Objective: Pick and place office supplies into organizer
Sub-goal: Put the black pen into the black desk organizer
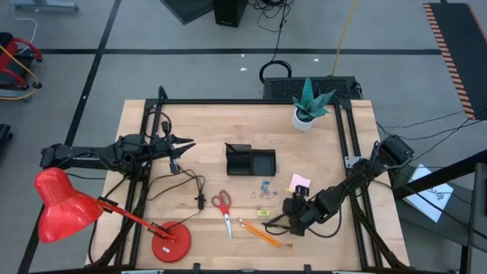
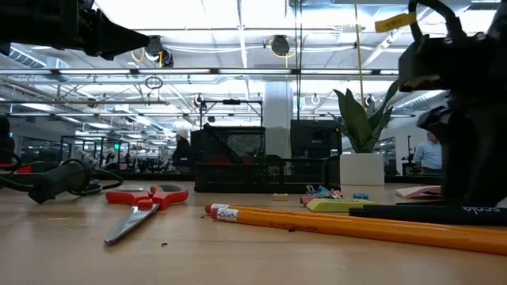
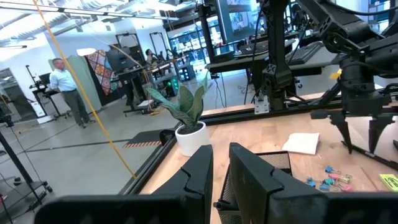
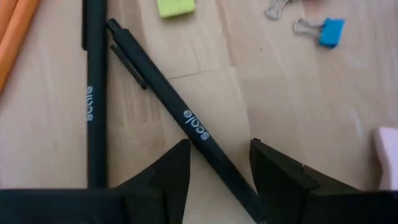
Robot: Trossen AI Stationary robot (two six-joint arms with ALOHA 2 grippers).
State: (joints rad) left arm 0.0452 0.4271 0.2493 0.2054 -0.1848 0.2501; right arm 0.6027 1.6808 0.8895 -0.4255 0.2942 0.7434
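The right gripper hung low over a black pen, its parted fingers straddling it without touching. The left gripper waited with fingers nearly together, empty.

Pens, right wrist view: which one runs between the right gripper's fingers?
The slanted pen, running diagonally between the open right gripper's fingers. The other pen lies straight, off to the side, outside the fingers.
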